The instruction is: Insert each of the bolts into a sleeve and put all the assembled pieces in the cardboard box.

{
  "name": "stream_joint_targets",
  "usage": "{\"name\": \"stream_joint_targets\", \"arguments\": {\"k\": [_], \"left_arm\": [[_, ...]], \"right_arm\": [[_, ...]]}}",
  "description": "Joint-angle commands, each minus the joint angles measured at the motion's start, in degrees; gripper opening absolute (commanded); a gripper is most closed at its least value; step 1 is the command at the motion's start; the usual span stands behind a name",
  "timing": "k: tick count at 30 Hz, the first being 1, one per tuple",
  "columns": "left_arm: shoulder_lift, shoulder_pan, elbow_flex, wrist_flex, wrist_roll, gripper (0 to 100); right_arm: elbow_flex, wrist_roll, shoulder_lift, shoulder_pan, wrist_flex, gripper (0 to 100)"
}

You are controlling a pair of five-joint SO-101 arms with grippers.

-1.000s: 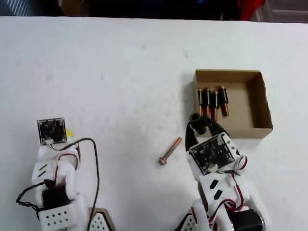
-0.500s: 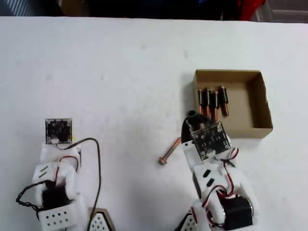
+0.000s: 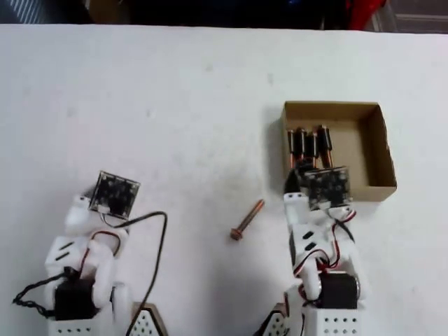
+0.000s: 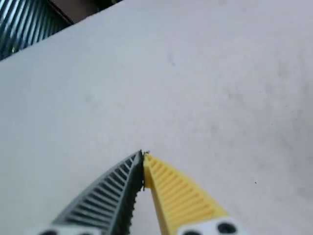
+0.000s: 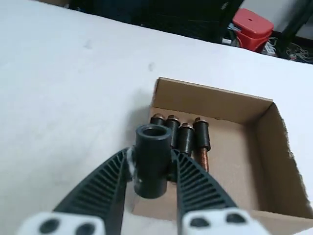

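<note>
My right gripper point(image 5: 150, 155) is shut on a black sleeve point(image 5: 152, 169), held upright just in front of the near wall of the cardboard box point(image 5: 266, 115). Several assembled bolt-and-sleeve pieces point(image 5: 180, 133) lie side by side in the box point(image 3: 374, 187), against its left wall. A loose copper bolt point(image 3: 248, 219) lies on the table to the left of the right arm point(image 3: 323, 187). My left gripper point(image 4: 143, 157) is shut with nothing in it, above bare white table. Its arm point(image 3: 115, 193) stands at the front left.
The white table point(image 3: 175, 105) stretches open behind and between the arms. A red container point(image 5: 252, 27) and dark clutter sit beyond the table's far edge. A black cable point(image 3: 157, 245) loops beside the left arm.
The right arm has swung right, from beside the bolt towards the box's near wall, with the sleeve in it. The left arm's wrist has moved right and turned.
</note>
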Motion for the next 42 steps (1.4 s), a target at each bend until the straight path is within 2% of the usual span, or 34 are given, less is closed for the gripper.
{"name": "stream_joint_targets", "arguments": {"k": [1,6,12,24,30,39,42], "left_arm": [[-0.13,0.40,-5.01,0.26,-3.52,3],[2.24,0.48,-7.30,0.44,-7.38,3],[17.63,1.63,-13.71,-1.49,-7.12,3],[47.43,13.32,-27.69,-1.23,-6.68,3],[61.85,22.90,-33.58,-1.23,2.20,3],[84.79,34.24,-44.84,-1.58,4.04,3],[92.62,36.26,-51.08,-1.32,11.78,3]], "right_arm": [[2.81,-2.29,-0.75,2.59,-8.13,2.3],[6.24,-1.76,-0.75,2.24,-15.25,2.3],[7.82,-1.76,-0.75,2.24,-16.48,2.3],[7.91,-2.20,-0.75,2.51,-16.22,2.3],[7.91,-1.85,-0.75,2.59,-16.57,2.3],[7.91,-2.02,-0.75,2.24,-19.03,2.3],[8.00,-1.85,-0.75,2.24,-18.95,2.3]]}}
